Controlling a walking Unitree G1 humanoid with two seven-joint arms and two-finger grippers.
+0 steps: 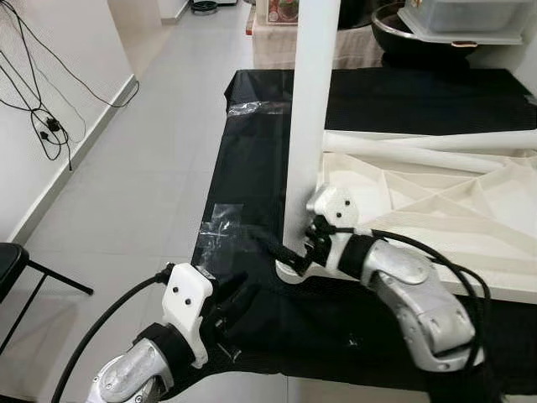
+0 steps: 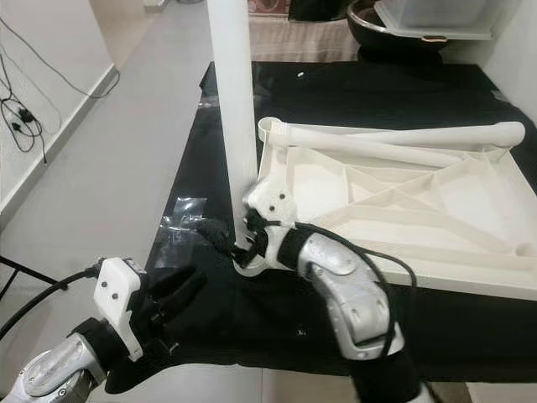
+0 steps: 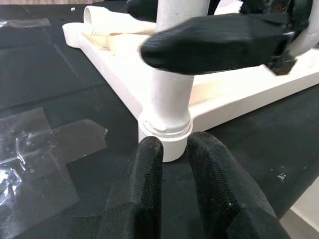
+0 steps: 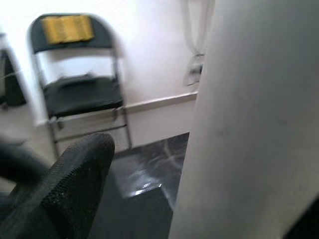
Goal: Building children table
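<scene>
While the upturned white table panel (image 2: pixel 403 210) lies on the black-covered tabletop (image 2: pixel 352 92) with its ribbed underside facing up, we see one white leg (image 2: pixel 235 109) standing upright in the corner socket (image 3: pixel 165 134) nearest us, its long axis vertical. Two more legs (image 2: pixel 403 138) lie flat along the panel's far edge, crosswise to us. Our right gripper (image 1: pixel 304 243) is at the standing leg just above the socket, jaws open around it from the panel side. Our left gripper (image 3: pixel 182 154) hovers a little lower over the cloth, just short of the socket and pointing at it, jaws nearly together and holding nothing. We judge the right arm placed to turn or press the leg home. We can read no brand, label or writing anywhere.
</scene>
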